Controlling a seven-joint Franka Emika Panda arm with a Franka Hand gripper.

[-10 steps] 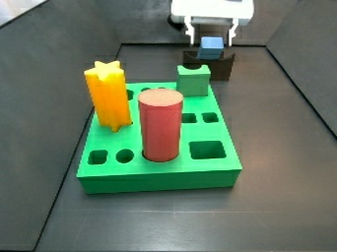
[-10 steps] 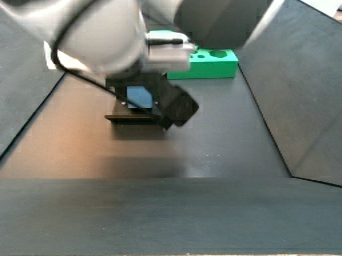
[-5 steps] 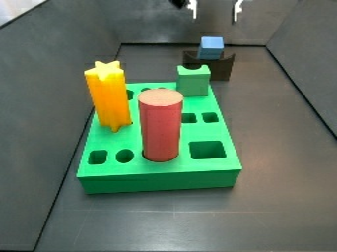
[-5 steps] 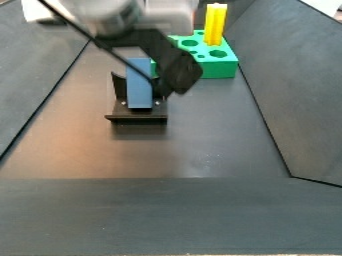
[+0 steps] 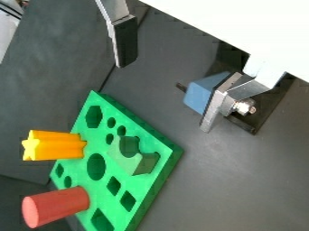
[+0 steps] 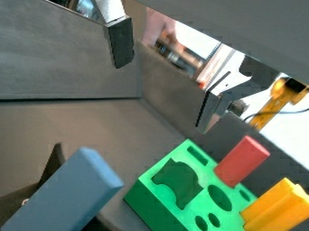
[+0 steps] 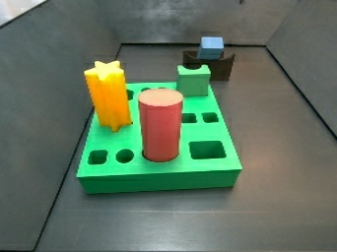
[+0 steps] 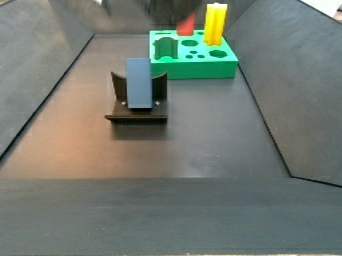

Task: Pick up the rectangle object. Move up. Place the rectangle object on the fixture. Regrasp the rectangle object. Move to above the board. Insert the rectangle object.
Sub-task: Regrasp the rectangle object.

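Gripper (image 5: 169, 77) risen clear out of both side views, jaws wide, empty. Rectangle object (image 8: 139, 82) below jaws, propped tilted in fixture (image 8: 136, 113), exposing long faces for regrasp.

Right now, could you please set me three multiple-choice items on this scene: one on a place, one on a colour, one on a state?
1. Where is the rectangle object?
A. leaning in the fixture
B. in a hole of the board
C. flat on the floor

2. What colour is the cylinder standing in the board?
A. blue
B. red
C. white

3. How is the gripper?
A. shut on the rectangle object
B. shut on the cylinder
C. open, holding nothing

Answers: 1 A, a side view shows it propped in the fixture. 2 B, it shows red. 3 C, in both wrist views the jaws stand apart, clear of the block.
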